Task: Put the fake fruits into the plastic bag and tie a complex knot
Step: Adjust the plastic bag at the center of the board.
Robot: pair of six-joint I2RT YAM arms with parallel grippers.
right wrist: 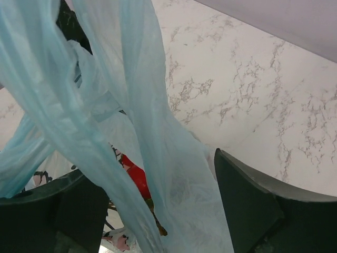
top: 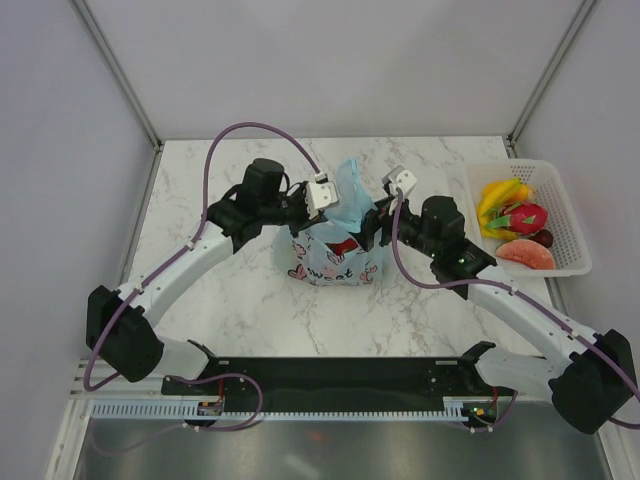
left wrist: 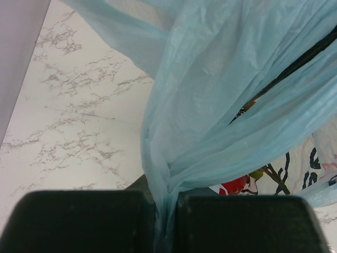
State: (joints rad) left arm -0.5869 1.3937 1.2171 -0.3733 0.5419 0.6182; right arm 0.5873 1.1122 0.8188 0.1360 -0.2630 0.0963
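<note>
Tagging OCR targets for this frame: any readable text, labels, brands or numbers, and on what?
plastic bag: dark script lettering among the pink doodles on its white panel, too small to read in the top view.
Both wrist views: only scraps of that print show, with no legible letters.
Elsewhere: no text, label or number can be seen.

The plastic bag [top: 335,255] hides its own inside from above

The plastic bag [top: 335,255] stands mid-counter, flanked by the left arm [top: 190,265] and right arm [top: 510,300]. The white mesh basket [top: 572,222] fills the right edge. Bare marble lies along the left and near edges.
</note>
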